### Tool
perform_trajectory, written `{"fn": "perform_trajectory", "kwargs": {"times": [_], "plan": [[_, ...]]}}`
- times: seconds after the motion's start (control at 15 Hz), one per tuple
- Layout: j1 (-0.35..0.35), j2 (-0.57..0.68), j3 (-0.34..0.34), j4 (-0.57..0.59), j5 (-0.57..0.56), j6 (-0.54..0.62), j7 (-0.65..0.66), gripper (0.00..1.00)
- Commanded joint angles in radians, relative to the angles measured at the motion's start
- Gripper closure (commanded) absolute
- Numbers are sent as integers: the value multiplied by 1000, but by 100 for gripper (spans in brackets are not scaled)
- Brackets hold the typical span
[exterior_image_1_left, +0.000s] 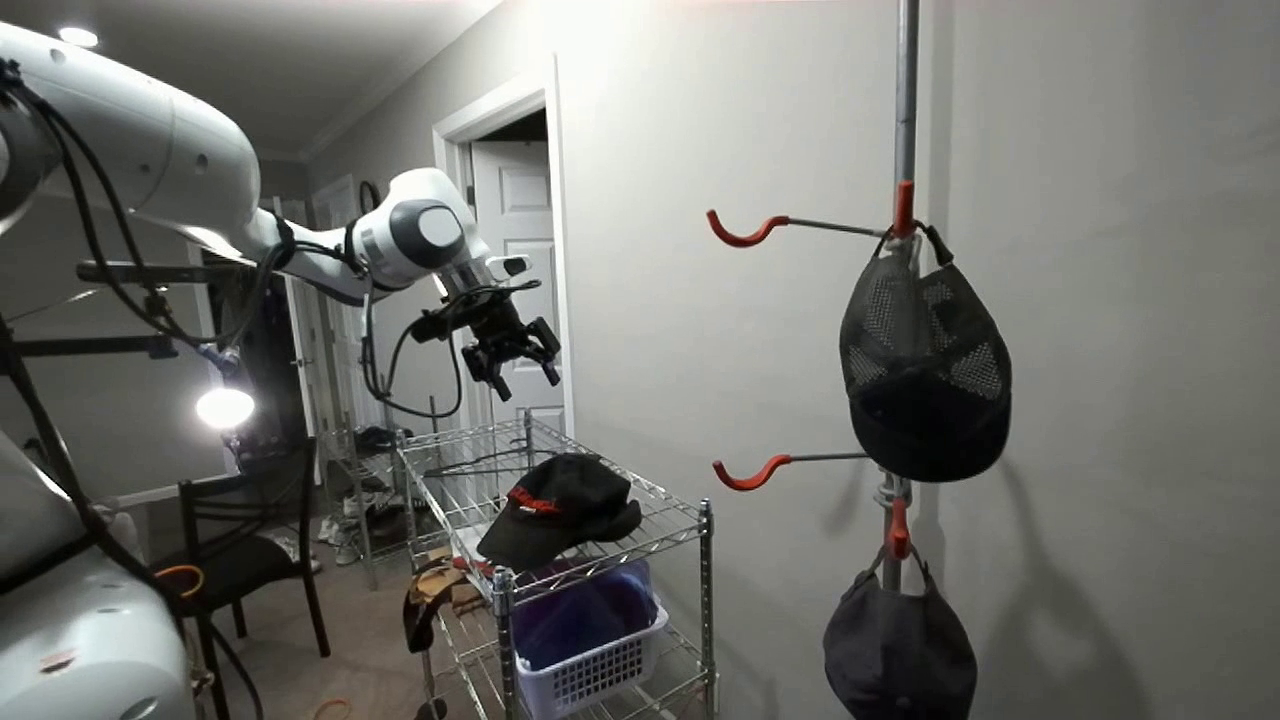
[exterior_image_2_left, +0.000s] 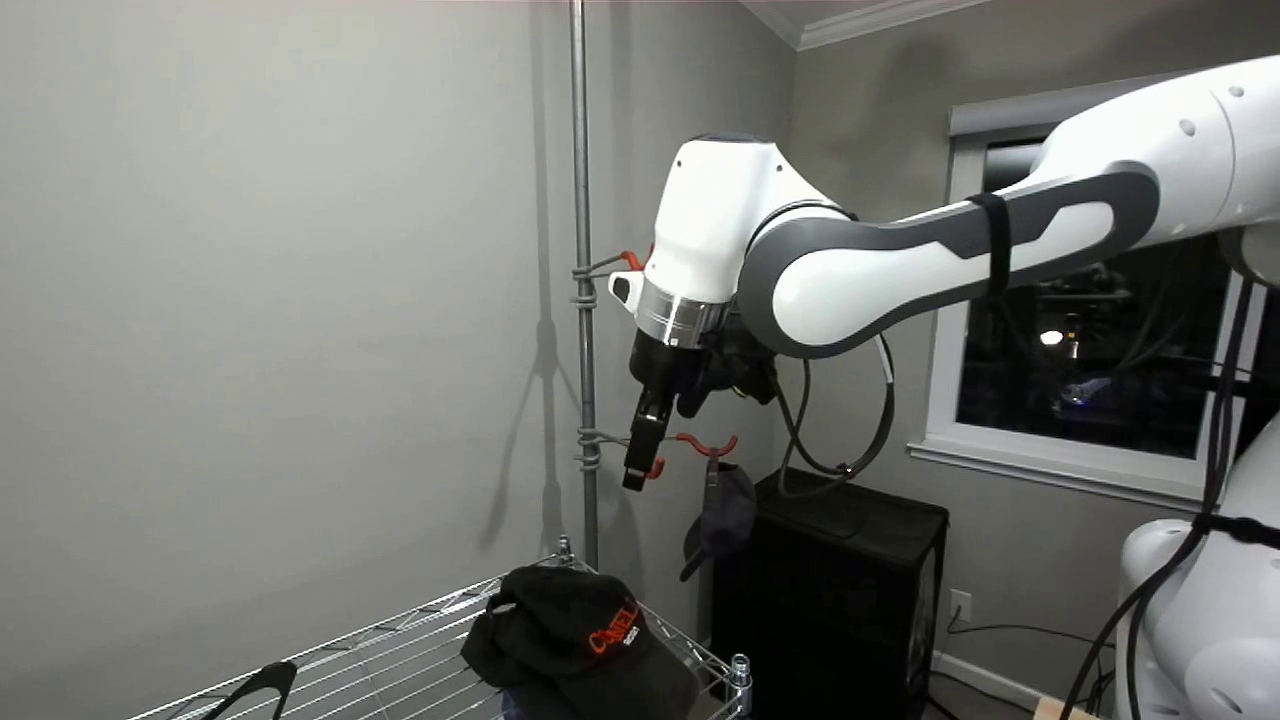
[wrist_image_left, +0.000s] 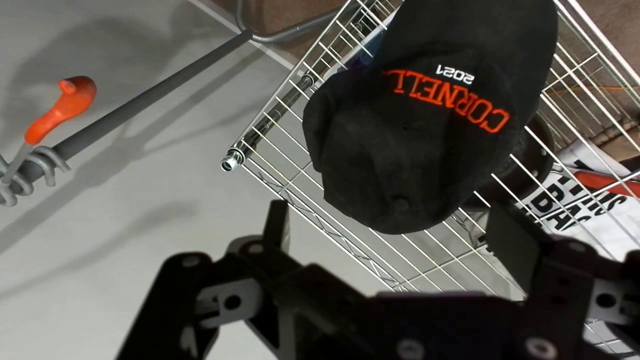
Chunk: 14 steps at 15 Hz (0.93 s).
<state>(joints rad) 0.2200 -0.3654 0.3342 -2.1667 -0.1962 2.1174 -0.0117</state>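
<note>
end effector (exterior_image_1_left: 528, 386) hangs near the middle of an exterior view, tilted downward, its jaws spread wide with only air between them. the cap (exterior_image_1_left: 572, 500), black, lies on top of the rack (exterior_image_1_left: 706, 600), below the end effector and a little to its right in that frame, well apart from the jaws. in the wrist view the cap fills the top, just right of the middle, its red "cornell" and white "2021" reading upside down, while the jaws stand along the bottom. a white basket (exterior_image_1_left: 600, 672) sits lower in the rack, at the bottom middle of the exterior frame. right of the rack, a metal pole (exterior_image_1_left: 906, 100) bears red-tipped hooks (exterior_image_1_left: 745, 240); a mesh cap (exterior_image_1_left: 925, 370) hangs there, and a grey cap (exterior_image_1_left: 900, 640) hangs beneath it, cut off by the bottom edge. a chair (exterior_image_1_left: 240, 565) stands at the lower left, and the arm (exterior_image_1_left: 160, 130) reaches in from the upper left. in an exterior view a black box (exterior_image_2_left: 830, 590) stands at the lower right of the middle, and a dark window (exterior_image_2_left: 1100, 400) shows at the right.
</note>
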Motion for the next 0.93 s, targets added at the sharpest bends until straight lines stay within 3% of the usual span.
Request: {"fn": "perform_trajectory", "kwargs": {"times": [0.0, 0.73, 0.87], "plan": [[11, 34, -11, 38, 0, -34, 9, 0], [18, 56, -14, 45, -12, -17, -1, 0], [38, 110, -28, 39, 25, 57, -61, 0]]}}
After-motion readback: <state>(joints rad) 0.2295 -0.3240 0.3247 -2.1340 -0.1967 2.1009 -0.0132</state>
